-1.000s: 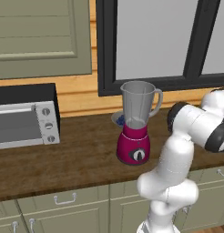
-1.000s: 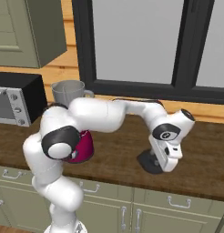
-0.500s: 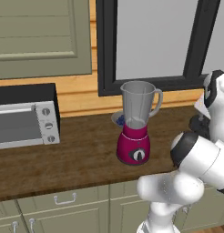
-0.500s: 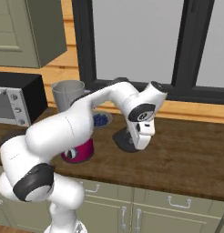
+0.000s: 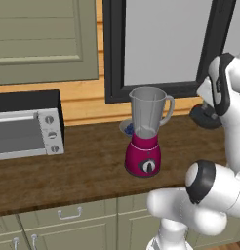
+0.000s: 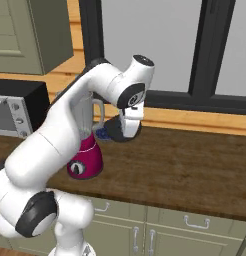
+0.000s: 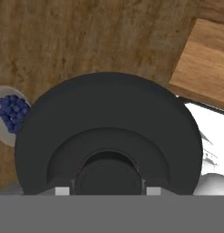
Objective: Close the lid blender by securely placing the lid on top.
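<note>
The lid hangs directly beneath the gripper, pinched by its raised centre, clear above the counter. The blender stands off to the gripper's side, jar mouth open. The fingertips show on either side of the lid's raised centre (hand view). That view also shows a dish holding blue berries.

The lid hangs under the claw, above the surface; the blender stands left of the claw, a dish between them
</note>
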Robot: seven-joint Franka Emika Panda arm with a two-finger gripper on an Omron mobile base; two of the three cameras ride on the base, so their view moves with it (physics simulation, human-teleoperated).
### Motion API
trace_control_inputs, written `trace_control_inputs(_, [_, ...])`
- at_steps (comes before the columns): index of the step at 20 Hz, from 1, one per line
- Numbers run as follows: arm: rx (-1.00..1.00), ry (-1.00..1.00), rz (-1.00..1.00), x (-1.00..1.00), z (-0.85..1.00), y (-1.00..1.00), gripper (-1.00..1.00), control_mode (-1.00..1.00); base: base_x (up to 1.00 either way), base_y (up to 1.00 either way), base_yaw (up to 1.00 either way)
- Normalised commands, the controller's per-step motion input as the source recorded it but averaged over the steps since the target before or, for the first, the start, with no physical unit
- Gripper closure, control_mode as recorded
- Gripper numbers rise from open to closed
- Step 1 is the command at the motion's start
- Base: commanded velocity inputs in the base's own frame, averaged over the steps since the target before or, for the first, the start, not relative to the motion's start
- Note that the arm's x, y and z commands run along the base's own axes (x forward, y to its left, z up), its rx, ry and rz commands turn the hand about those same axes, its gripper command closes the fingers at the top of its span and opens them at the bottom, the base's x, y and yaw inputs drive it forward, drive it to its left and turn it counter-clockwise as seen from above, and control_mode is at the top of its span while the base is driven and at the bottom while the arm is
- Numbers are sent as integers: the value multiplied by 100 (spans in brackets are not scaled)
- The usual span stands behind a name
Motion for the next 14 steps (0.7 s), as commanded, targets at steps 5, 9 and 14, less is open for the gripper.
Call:
trace_control_inputs(5, [0, 0, -2, 3, 100, 23, 100, -100, 0, 0, 0])
trace_control_inputs(9, [0, 0, 0, 9, 100, 34, 100, -100, 0, 0, 0])
trace_control_inputs(14, [0, 0, 0, 45, 35, 100, 100, -100, 0, 0, 0])
